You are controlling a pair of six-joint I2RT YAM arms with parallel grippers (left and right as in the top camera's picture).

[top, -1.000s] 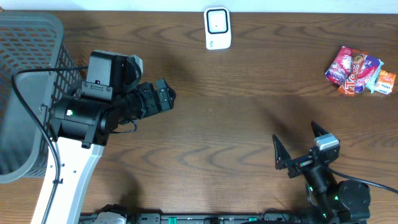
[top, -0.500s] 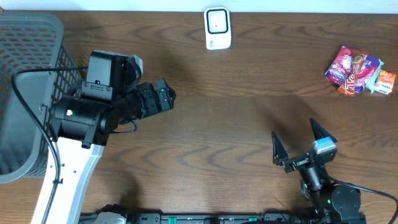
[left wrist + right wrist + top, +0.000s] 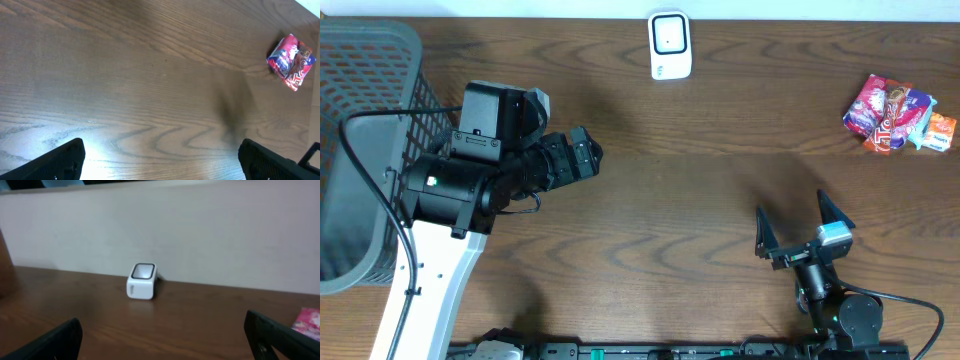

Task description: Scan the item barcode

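Hovering over the worktop (image 3: 700, 180), both your tools are spread wide and hold nothing. Your right tool (image 3: 792, 222) faces the white scanner (image 3: 670, 45), which is well ahead and a touch to its left. The snack packet (image 3: 898, 113) lies well off to that tool's right and far to the right of your left tool (image 3: 585, 155). To the left of the left tool stands the grey mesh basket (image 3: 370, 40), its mesh floor in view.
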